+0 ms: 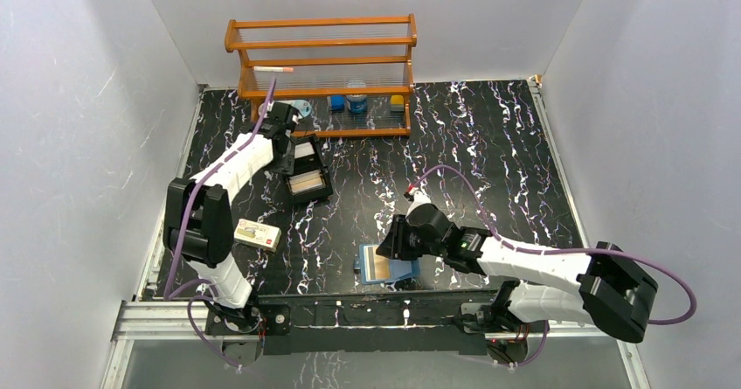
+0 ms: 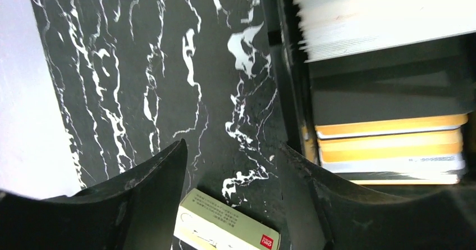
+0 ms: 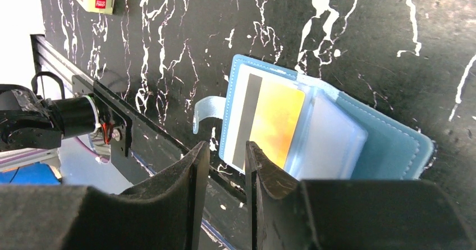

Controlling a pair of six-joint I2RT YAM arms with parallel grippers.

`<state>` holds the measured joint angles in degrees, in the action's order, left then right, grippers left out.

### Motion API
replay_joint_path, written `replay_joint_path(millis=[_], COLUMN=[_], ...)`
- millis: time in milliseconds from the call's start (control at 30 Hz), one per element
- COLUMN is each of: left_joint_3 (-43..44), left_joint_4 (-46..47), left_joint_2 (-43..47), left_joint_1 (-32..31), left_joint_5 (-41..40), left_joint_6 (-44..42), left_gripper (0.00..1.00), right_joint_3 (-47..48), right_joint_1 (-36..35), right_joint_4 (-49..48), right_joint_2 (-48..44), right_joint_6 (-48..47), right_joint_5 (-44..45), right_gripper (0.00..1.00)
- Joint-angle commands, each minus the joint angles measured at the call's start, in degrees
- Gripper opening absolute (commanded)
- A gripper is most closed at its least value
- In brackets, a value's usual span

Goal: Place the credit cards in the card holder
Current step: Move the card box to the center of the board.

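Well, thin cards (image 2: 387, 143), likely stiff and slick, sit stacked in the box (image 2: 292, 92) beside the spread, empty left gripper (image 2: 230, 166), best pinched by an edge; right gripper (image 3: 224, 149) sits at the open holder (image 3: 381, 143), grip unclear.

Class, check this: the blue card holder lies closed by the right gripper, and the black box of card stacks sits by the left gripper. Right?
No: the card holder lies open, not closed; the right wrist view shows a yellow card inside it. It does lie by the right gripper, the black box of card stacks by the left gripper.
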<state>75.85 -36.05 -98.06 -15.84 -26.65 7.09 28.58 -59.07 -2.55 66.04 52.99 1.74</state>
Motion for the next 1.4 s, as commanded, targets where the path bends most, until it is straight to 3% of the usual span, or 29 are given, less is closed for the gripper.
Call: replay_joint_path(millis=[0,233,467,633,1033,1100,1167,1233,1367], left_joint_3=[-3.2,-4.5,-0.3,-2.4,-4.9,-5.3,-5.3,-4.8,-2.5], left_joint_4=[0.0,2.1,-0.4,4.0,6.4,6.4,6.5,6.8,8.0], left_joint_2=[1.6,-0.5,6.5,10.1,3.4,2.9,2.4,2.1,1.4], left_joint_1=[0.3,0.4,0.3,0.4,-0.2,-0.7,-1.6,-3.2,-9.3], left_joint_5=[3.1,9.2,4.6,13.1,16.6,16.3,16.8,17.6,17.4], left_joint_6=[3.7,2.0,6.7,10.1,12.1,12.1,12.0,11.1,7.8], left_gripper=[0.59,0.52,0.56,0.57,0.57,0.50,0.31,0.18,0.06], right_joint_3=[-1.3,-2.4,-2.0,-2.1,-1.4,-1.5,-1.7,-2.0,-3.3], right_joint_1=[-0.1,-0.1,-0.1,-0.1,-0.1,0.0,-0.1,0.0,-0.1], right_joint_4=[2.2,3.7,4.6,5.2,5.7,5.6,5.7,5.6,5.9], right_joint_2=[-3.0,-5.5,-5.7,-5.5,-5.7,-6.0,-6.2,-6.4,-7.0], right_joint_6=[0.7,1.0,0.7,0.7,0.3,0.3,0.4,0.6,1.5], right_joint_5=[2.7,4.0,4.4,5.3,5.5,5.5,5.6,5.6,6.2], right_gripper=[0.38,0.38,0.38,0.38,0.38,0.38,0.38,0.38,0.38])
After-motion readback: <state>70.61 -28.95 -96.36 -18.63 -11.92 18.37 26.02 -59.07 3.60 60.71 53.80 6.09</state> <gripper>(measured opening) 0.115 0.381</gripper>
